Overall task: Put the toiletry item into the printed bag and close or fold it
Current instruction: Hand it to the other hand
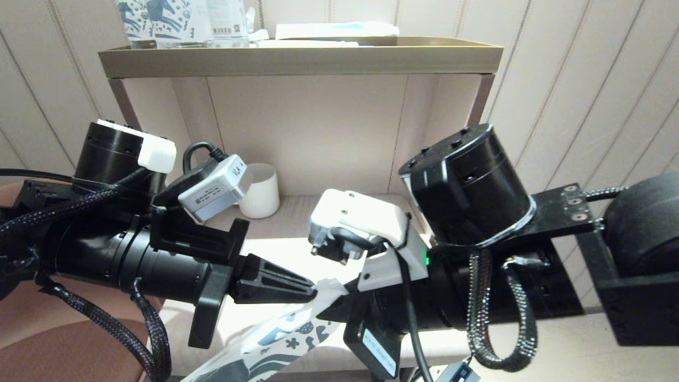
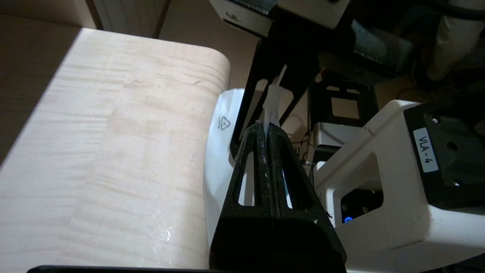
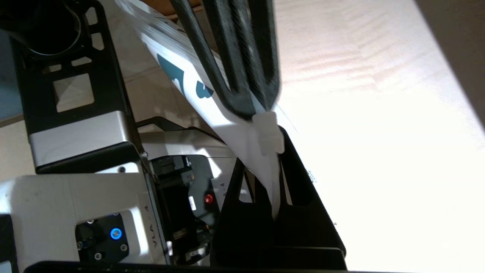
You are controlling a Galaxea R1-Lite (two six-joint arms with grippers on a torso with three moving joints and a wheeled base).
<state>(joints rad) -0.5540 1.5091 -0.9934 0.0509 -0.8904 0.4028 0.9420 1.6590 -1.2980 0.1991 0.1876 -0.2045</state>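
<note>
Head cam looks down; wrist cams close, sharing printed bag (image 1: 286, 334).

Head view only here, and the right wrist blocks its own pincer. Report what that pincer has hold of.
Observer: The right pincer is shut on the printed bag, at the edge right beside the white slider tab.
Operator: Now confirm the left grip.
Observer: The left pincer is shut flat on that same edge, from the tab's other side, tip to tip with the right one.
Operator: Say where the bag's body is.
Observer: It hangs beside the wooden table, past its rounded corner, not lying on top.
</note>
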